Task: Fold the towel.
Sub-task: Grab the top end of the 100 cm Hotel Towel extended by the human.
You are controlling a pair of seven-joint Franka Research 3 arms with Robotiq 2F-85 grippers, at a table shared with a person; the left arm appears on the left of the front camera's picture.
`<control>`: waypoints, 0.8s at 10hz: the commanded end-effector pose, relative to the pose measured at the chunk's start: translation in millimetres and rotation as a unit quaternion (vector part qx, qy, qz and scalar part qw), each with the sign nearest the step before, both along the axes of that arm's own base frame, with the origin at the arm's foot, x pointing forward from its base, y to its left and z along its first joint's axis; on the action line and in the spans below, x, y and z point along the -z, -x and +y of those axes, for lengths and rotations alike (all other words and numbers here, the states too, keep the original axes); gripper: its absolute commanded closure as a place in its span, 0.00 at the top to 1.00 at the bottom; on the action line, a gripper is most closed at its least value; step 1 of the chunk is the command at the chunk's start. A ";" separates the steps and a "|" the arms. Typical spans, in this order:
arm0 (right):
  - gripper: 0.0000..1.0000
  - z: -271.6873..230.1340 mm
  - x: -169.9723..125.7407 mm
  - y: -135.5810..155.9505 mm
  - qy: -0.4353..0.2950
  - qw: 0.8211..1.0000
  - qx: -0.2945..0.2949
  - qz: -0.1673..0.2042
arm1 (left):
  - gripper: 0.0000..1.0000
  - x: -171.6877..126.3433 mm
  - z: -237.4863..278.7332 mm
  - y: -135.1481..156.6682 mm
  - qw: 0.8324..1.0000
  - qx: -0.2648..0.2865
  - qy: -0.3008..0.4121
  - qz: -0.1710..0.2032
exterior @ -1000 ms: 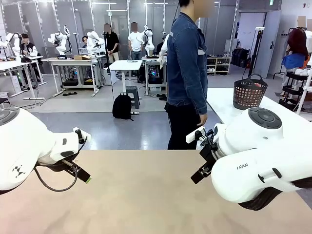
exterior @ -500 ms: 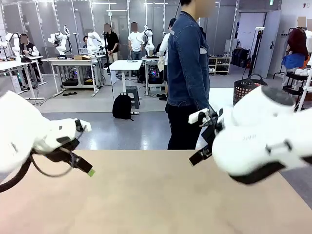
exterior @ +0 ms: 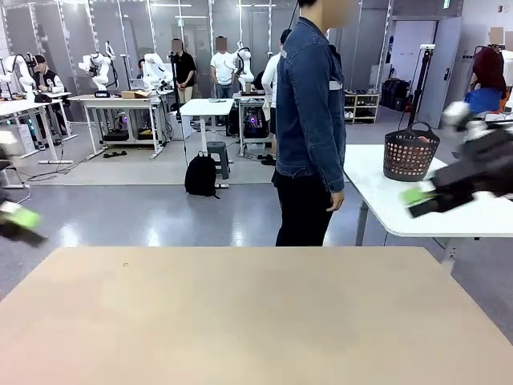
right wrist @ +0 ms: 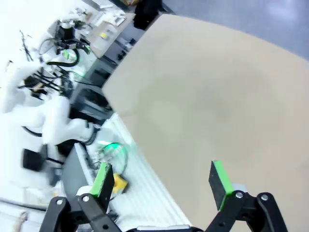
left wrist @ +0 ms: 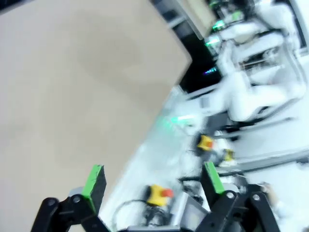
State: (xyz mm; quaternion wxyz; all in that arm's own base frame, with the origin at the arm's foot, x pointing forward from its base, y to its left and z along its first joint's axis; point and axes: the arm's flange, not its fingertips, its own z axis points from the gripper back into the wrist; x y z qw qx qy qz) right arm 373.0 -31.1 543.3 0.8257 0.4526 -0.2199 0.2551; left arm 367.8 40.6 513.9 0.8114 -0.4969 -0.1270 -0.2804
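The towel is out of view. The beige table (exterior: pixel 240 321) lies bare in front of me. My left gripper (exterior: pixel 16 216) is a blur at the far left edge, off the table's side. In the left wrist view my left gripper (left wrist: pixel 153 180) stands open with nothing between its green pads, over the table's edge. My right gripper (exterior: pixel 418 196) is a blur at the right, raised beside the table. The right wrist view shows my right gripper (right wrist: pixel 161 180) open and empty above the table's edge (right wrist: pixel 120 111).
A person in a denim jacket (exterior: pixel 309 120) stands side-on just beyond the table's far edge. A black basket (exterior: pixel 410 152) sits on a white table (exterior: pixel 377 192) at the right. My arms' white bases (left wrist: pixel 251 92) stand off the table's edge.
Both arms have swung outward from over the table, the left to the left edge, the right up and to the right. Both grippers stayed open.
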 end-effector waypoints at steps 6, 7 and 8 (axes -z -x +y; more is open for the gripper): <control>1.00 -185.7 41.9 39.1 -0.121 0.984 0.095 0.091 | 1.00 17.5 163.3 42.4 0.969 -0.105 0.217 0.057; 1.00 -193.4 44.3 45.3 -0.130 0.984 0.090 0.080 | 1.00 16.1 163.1 46.1 0.967 -0.117 0.219 0.055; 1.00 -198.3 43.9 52.1 -0.140 0.983 0.090 0.072 | 1.00 11.0 161.6 48.8 0.964 -0.128 0.227 0.044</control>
